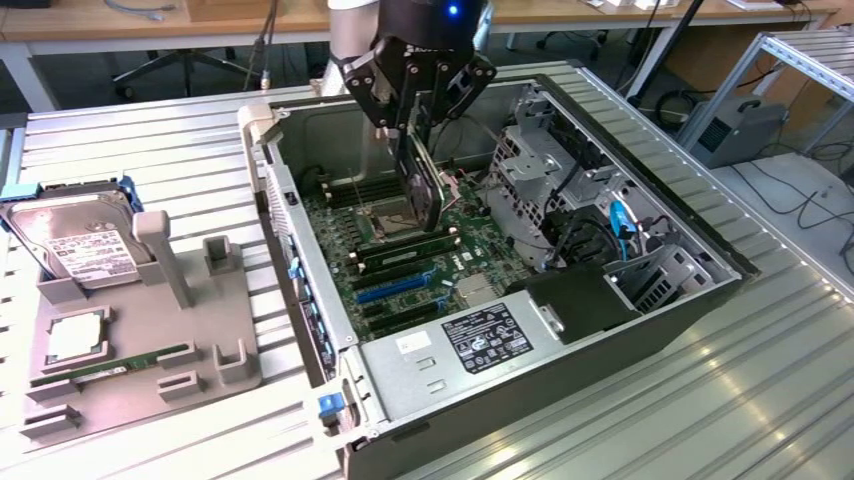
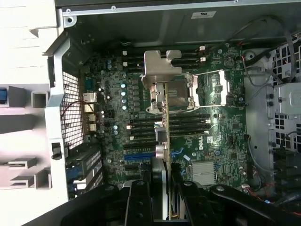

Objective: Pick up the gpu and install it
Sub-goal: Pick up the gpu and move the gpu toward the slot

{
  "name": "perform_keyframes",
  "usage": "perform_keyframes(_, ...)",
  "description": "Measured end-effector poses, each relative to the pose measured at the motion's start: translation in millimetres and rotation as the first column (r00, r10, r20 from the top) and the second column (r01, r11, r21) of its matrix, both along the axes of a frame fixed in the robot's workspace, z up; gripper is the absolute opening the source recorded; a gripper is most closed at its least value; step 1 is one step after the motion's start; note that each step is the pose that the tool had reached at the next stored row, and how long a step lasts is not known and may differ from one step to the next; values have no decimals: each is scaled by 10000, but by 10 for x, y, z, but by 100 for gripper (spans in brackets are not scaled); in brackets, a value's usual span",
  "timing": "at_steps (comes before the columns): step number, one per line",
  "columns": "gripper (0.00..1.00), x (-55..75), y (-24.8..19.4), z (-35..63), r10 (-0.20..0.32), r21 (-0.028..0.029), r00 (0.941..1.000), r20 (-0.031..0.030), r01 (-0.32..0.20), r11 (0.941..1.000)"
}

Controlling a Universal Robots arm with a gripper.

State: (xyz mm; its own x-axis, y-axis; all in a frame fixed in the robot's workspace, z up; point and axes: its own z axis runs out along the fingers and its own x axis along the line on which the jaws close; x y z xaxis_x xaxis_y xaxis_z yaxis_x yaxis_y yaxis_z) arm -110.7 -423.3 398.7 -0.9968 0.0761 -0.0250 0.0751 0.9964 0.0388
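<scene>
Claw [image 1: 420,125] clenched on the gpu [image 1: 427,190]. From the exterior view's left I note a hard drive [image 1: 83,245] standing in the grey tray [image 1: 134,385], then the open case [image 1: 400,365], where the gpu hangs on edge above the motherboard [image 1: 400,285].

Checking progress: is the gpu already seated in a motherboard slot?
No, the gpu hangs in the claw above the motherboard, clear of its slots.

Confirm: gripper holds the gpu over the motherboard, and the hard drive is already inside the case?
No. The hard drive sits in the grey fixture outside the case, as the exterior view shows; the gripper does hold the gpu over the motherboard.
</scene>
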Motion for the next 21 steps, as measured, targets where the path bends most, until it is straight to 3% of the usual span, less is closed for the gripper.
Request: perform_keyframes(21,27,224,2,-72,0,-13,10000,0,0,10000)
